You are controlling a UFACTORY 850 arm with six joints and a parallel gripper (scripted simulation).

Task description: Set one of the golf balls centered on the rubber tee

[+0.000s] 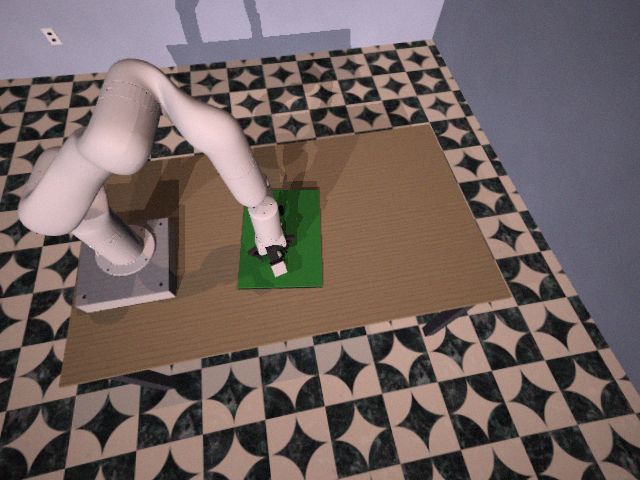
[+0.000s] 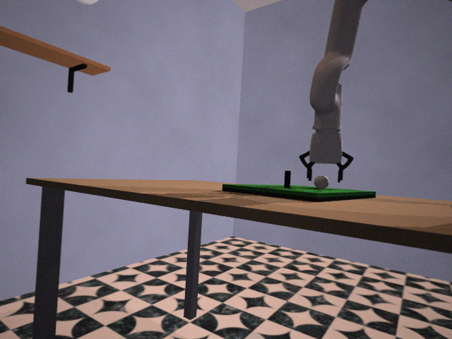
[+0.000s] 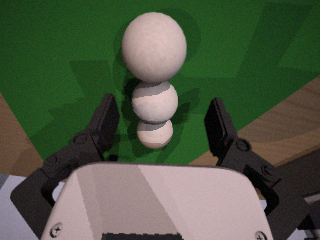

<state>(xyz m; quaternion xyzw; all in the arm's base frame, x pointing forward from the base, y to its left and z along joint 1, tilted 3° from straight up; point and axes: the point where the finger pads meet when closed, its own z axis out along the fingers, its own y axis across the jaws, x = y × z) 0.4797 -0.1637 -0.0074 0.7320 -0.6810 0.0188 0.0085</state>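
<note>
Three golf balls [image 3: 154, 101] line the green mat [image 3: 60, 45] beneath spread, empty fingers.

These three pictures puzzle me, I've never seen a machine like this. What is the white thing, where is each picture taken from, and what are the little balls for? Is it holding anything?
The white thing is a robot arm bolted to a grey base plate on a wooden table. At its tip is a gripper: two black fingers that pinch things.

One picture looks down from above. One looks from low beside the table. The last comes from a camera on the arm's wrist, looking down past the fingers.

On the table lies a green mat. On it are three white golf balls in a row and a short black peg, the rubber tee. One ball is meant to go on top of that tee.

Right now the gripper is wide open and holds nothing. It hangs just above the balls, fingers either side of the row.
</note>
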